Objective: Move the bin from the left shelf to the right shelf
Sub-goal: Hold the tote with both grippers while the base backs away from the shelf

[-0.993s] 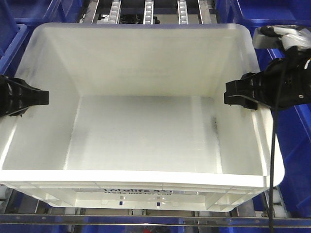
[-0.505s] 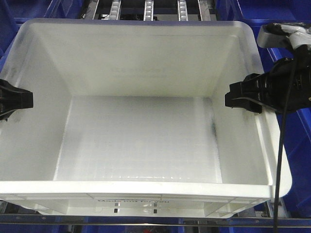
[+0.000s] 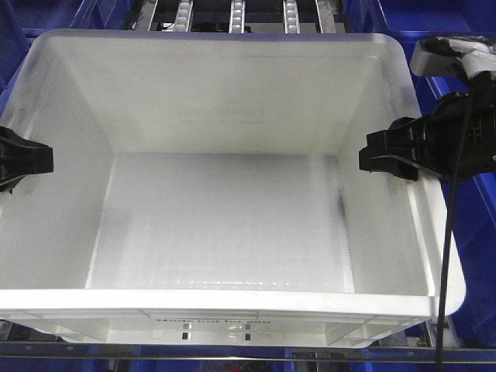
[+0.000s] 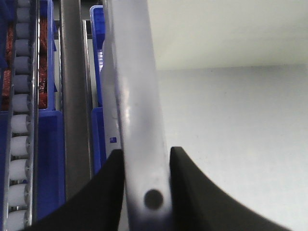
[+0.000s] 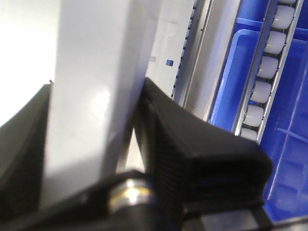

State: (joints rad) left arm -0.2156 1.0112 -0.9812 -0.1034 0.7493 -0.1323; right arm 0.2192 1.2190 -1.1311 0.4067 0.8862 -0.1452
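White bin (image 3: 225,101) pinched at both side rims, filling the rack bay between dark blue bins (image 3: 474,232).

Nearest: thick front rim and front wall with faint black print, just above a metal shelf rail (image 3: 232,353). Midway: left gripper (image 3: 31,159) clamped on the left rim, one black finger inside and one outside; right gripper (image 3: 384,155) clamped likewise on the right rim, with a black cable (image 3: 448,248) hanging past that corner. Inside: bare gridded floor. Farthest: roller tracks (image 3: 236,14) behind the back wall.
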